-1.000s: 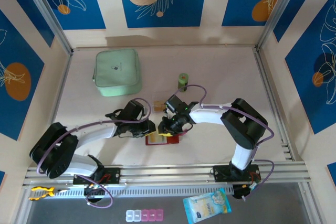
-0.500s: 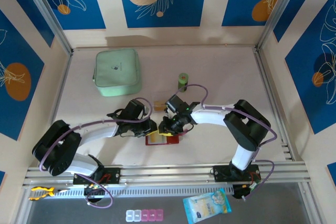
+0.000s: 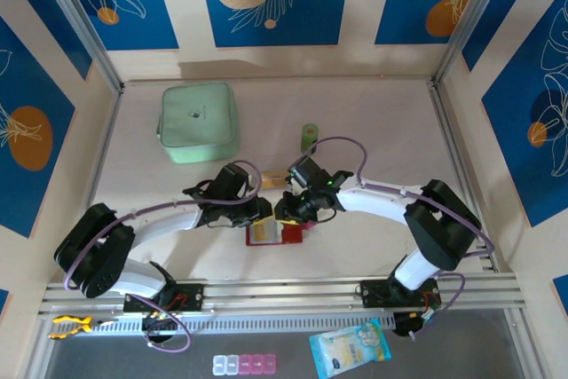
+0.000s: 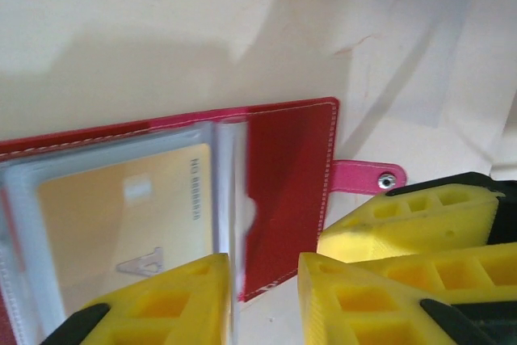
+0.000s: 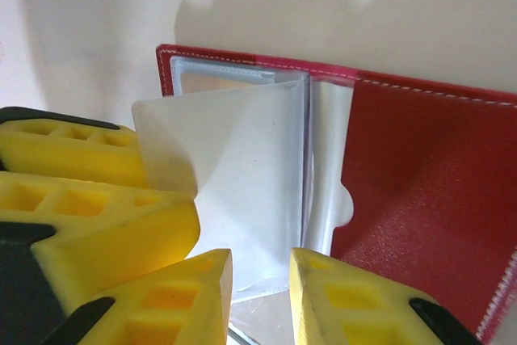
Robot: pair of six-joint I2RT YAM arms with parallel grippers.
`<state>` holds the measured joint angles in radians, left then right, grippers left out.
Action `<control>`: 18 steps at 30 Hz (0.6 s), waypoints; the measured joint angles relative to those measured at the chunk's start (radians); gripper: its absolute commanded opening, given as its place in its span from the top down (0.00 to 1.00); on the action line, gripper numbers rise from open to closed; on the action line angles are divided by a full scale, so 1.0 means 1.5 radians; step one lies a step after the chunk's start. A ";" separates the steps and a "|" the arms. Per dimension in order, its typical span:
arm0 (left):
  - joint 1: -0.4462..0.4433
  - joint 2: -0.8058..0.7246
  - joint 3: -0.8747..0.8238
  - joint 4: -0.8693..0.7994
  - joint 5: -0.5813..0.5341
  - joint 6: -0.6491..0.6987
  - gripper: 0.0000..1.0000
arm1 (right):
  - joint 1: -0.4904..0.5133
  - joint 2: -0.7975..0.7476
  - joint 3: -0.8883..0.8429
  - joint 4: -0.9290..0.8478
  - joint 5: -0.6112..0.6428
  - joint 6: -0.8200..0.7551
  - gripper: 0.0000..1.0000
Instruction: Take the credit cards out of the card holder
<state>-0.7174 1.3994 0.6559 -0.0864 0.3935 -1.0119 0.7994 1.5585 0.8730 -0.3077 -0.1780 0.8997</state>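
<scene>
Top external view: the card holder lies open and flat on the table, about midway across and toward the near edge. The left gripper and right gripper meet over it, close beside each other. I judge it is spread this way so that its clear sleeves can be leafed through from above.

In the left wrist view an orange-tan credit card sits inside a sleeve on the left half, not yet drawn out. The snap tab juts from the right edge, undone. One clear sleeve stands up off the stack. The left gripper's fingers stand a little apart on either side of its edge, not clamped on it. This is probably to turn the leaf and reach a pocket's mouth. I cannot tell whether any finger touches it.

The card bears a row of printed digits, seemingly all 8s, and a grey triangular mark like a letter A. The mint-green case, far left, carries a small dark emblem that is illegible.
</scene>
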 measured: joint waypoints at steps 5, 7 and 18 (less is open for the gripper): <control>-0.012 0.005 0.026 -0.003 0.005 -0.001 0.61 | -0.020 -0.042 -0.022 -0.010 0.012 -0.001 0.73; -0.019 0.014 0.039 -0.003 0.006 -0.001 0.59 | -0.029 -0.058 -0.033 -0.015 0.016 -0.001 0.73; -0.046 0.093 0.096 -0.001 0.024 -0.001 0.53 | -0.073 -0.163 -0.095 -0.039 0.049 0.002 0.70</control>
<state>-0.7864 1.5391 0.8001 -0.0879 0.4294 -1.0126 0.6899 1.3148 0.7303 -0.3656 -0.1043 0.9028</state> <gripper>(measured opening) 0.462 0.300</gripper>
